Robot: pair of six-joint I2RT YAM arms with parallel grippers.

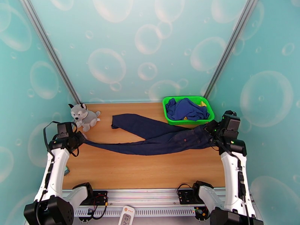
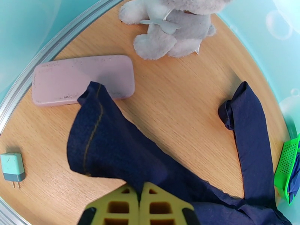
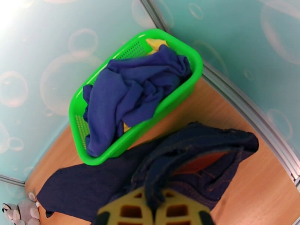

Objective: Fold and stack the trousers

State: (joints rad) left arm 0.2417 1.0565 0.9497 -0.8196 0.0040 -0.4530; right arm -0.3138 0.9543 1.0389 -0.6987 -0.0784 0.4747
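Shows dark navy trousers (image 1: 161,137) stretched across the worktop (image 1: 142,169), left edge to right edge. Pinches one leg hem in the closed left gripper (image 1: 80,141) at the left edge. Clamps the waistband in the closed right gripper (image 1: 210,131) at the right edge, just beside a green basket (image 1: 166,111).
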